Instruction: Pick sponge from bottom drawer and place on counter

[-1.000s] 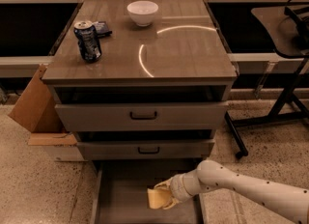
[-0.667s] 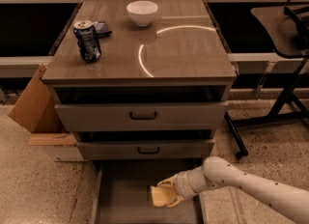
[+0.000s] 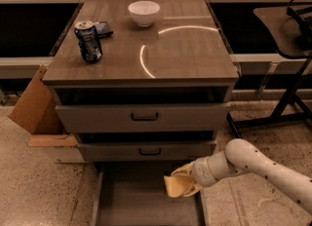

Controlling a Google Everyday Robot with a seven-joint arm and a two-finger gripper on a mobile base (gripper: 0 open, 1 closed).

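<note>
In the camera view, the bottom drawer (image 3: pixel 100 197) is seen pulled out at the foot of the cabinet, its flat grey floor exposed. The gripper (image 3: pixel 184 180) is positioned over the right part of this drawer, just below the front of the middle drawer (image 3: pixel 146 150), and it is carried by the white arm (image 3: pixel 253 164), which enters from the lower right. The sponge (image 3: pixel 174 186) is clamped in the gripper: the pale-yellow pad is held at its right side, its curled free edge is turned to the left, and it is seen against the drawer floor; whether it is touched by the floor cannot be told. The top drawer (image 3: pixel 141 117) is slightly ajar, with a dark gap above it. On the counter (image 3: pixel 190 54) a curved light reflection is shown. A white bowl (image 3: pixel 144 12) is set near the back edge, a drink can (image 3: pixel 88 41) is stood upright at the left, and a small dark flat object (image 3: pixel 103 28) is laid just behind the can. A cardboard box (image 3: pixel 29 108) is placed on the floor left of the cabinet.
</note>
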